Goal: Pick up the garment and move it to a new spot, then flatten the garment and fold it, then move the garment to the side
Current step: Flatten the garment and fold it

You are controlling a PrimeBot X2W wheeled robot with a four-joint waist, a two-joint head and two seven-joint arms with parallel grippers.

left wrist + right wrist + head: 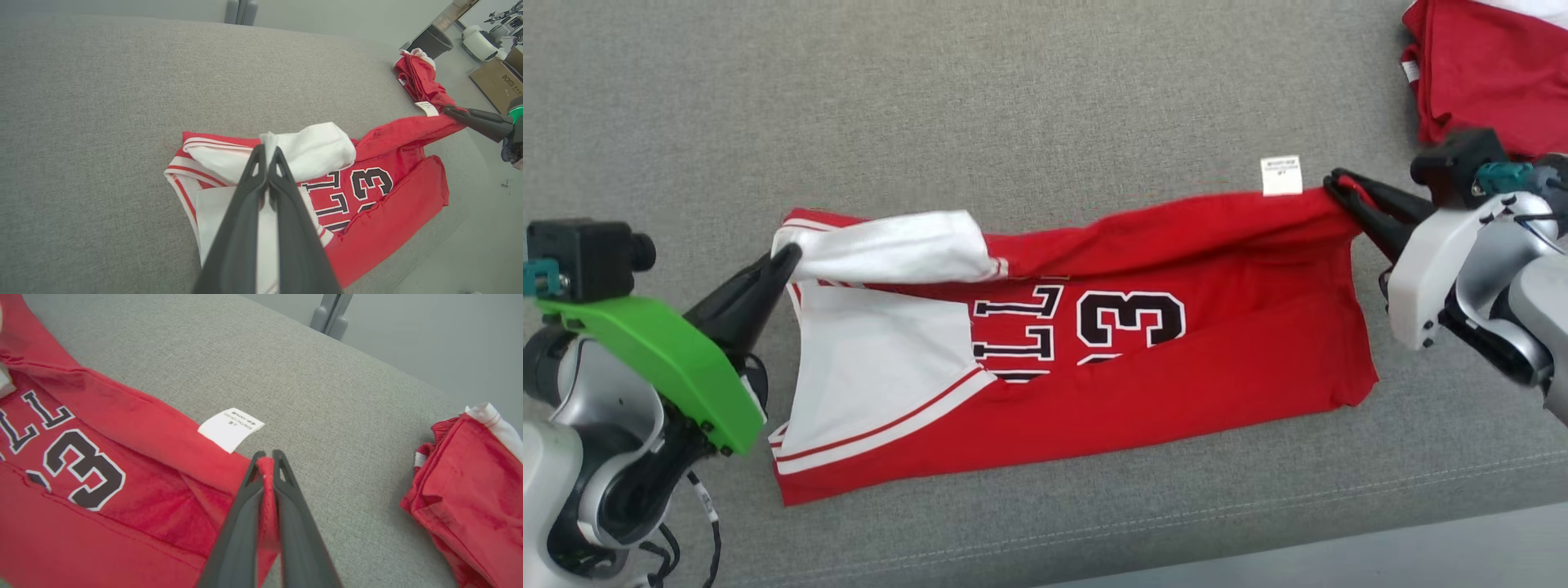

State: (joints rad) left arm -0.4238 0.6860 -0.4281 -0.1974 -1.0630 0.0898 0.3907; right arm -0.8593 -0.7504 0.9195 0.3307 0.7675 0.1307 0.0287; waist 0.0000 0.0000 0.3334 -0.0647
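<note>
Head view: the red jersey lies stretched across the middle of the grey upholstered surface, nearer its front edge. The left pincer is pressed together on the white sleeve fabric at the jersey's left end. The right pincer pinches the red corner at its right end, just beside the white label. Another red garment sits bunched at the far right corner.

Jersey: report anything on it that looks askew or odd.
The jersey lies crooked: its near edge slants, its far edge is rolled over the lettering between the left gripper, pinching the white sleeve, and the right gripper, pinching a red corner. A label sticks out there.
</note>
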